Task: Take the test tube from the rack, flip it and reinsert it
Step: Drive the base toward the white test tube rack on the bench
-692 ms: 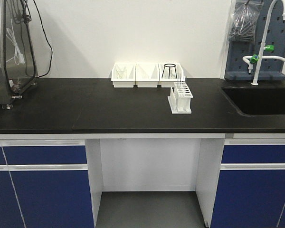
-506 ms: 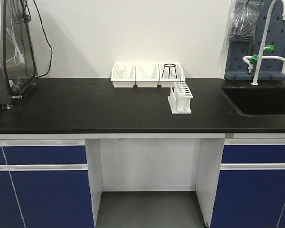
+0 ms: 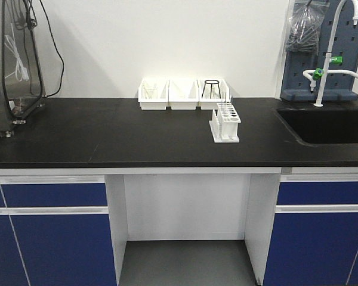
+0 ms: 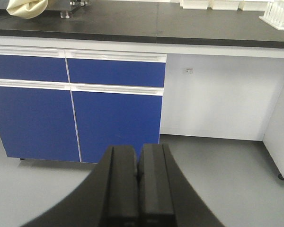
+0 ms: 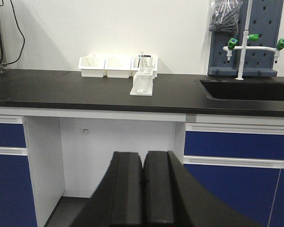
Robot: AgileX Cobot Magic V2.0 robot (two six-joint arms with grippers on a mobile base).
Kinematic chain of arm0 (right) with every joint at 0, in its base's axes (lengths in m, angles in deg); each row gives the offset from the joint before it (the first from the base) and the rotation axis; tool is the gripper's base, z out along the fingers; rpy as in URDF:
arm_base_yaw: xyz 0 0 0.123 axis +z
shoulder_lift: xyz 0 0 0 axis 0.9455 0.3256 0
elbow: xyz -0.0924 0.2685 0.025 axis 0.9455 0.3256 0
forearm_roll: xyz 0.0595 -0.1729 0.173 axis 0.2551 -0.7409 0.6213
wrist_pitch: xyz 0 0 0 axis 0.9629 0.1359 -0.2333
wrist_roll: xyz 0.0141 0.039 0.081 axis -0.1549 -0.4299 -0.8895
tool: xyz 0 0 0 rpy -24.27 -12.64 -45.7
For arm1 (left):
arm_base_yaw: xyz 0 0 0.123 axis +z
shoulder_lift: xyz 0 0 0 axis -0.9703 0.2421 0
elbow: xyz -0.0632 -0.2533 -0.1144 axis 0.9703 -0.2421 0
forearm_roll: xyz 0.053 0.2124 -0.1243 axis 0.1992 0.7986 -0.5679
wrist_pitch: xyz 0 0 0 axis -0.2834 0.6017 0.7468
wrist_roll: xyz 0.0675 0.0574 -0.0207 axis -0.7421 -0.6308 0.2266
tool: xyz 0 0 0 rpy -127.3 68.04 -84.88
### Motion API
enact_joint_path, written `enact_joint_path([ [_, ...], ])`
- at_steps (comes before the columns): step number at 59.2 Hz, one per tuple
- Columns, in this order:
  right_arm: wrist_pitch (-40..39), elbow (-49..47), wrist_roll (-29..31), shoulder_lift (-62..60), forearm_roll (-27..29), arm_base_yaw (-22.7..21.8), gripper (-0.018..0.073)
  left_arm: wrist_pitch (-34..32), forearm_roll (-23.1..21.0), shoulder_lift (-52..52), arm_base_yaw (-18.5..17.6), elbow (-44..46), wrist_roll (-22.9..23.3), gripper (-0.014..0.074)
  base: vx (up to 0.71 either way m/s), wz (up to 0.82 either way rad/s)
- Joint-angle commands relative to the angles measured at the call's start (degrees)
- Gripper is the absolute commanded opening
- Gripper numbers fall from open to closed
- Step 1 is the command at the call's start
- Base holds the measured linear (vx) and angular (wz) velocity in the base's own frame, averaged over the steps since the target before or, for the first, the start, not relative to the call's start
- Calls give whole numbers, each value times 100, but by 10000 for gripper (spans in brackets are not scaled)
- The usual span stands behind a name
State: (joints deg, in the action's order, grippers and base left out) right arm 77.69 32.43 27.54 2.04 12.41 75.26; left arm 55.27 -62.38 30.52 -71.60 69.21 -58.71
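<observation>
The rack stands on the black table, just before the right-hand white bin and left of the sink — a clear tube upright in it. The left pincer and right pincer hang low in front of the table, well apart from the rack — each pressed together, holding nothing.

White rack stands upright on black counter, holding a clear tube.

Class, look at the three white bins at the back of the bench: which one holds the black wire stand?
The right-hand bin, nearest the sink and just behind the test tube rack; only it holds the black wire stand.
</observation>
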Motion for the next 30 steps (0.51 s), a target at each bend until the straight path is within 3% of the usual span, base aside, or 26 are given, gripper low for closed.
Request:
enact_joint_path([
  [1, -504, 5, 35, -54, -24, -40, -10, -494, -25, -64, -41, 1, -1, -6, 1, -1],
  [30, -504, 5, 35, -54, -24, -40, -8, -494, -25, -64, -41, 1, -1, -6, 9, -2],
])
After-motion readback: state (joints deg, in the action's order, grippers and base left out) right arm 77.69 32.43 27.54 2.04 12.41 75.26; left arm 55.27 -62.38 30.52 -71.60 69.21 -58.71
